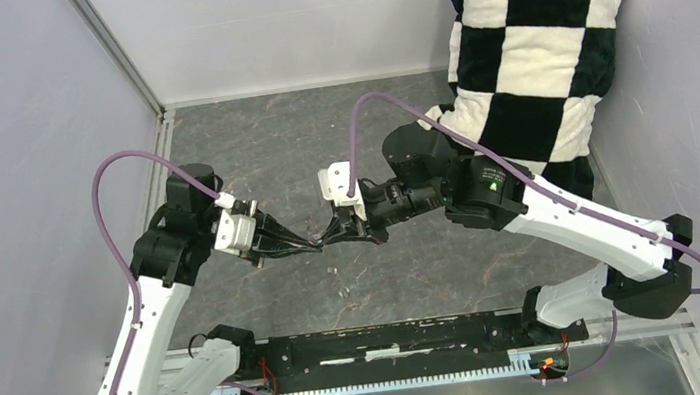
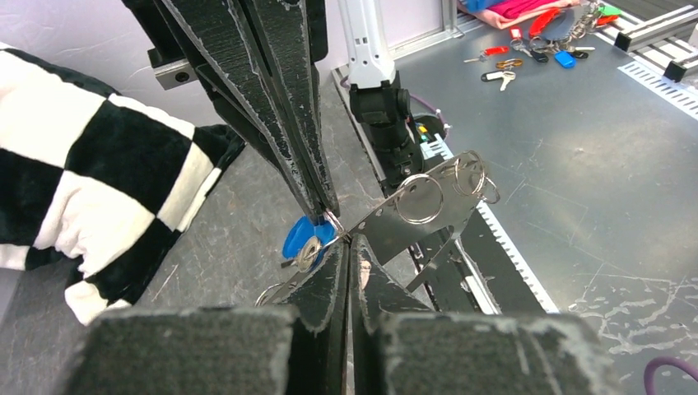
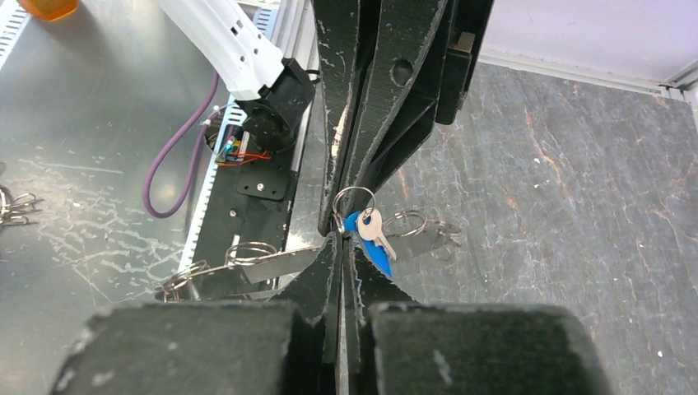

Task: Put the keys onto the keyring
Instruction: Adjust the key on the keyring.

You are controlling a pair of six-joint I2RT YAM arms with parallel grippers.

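Left pincer (image 2: 346,247) grips one keyring (image 2: 379,212); right pincer (image 3: 339,243) pinches one blue key (image 2: 295,239).

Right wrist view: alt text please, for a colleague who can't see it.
Two shut grippers, the right gripper from below and the left gripper from above, meet tip to tip beside a blue-headed key hanging on a small wire ring, above a grey table.

From above, the point where the left tool (image 1: 314,246) and right tool (image 1: 333,239) meet tip to tip is too small to show what lies between them. In the left wrist view the blue key (image 2: 295,239) is half hidden behind the tools' tips. The heap of coloured keys (image 2: 565,58) at the far right is cut off by the top edge.
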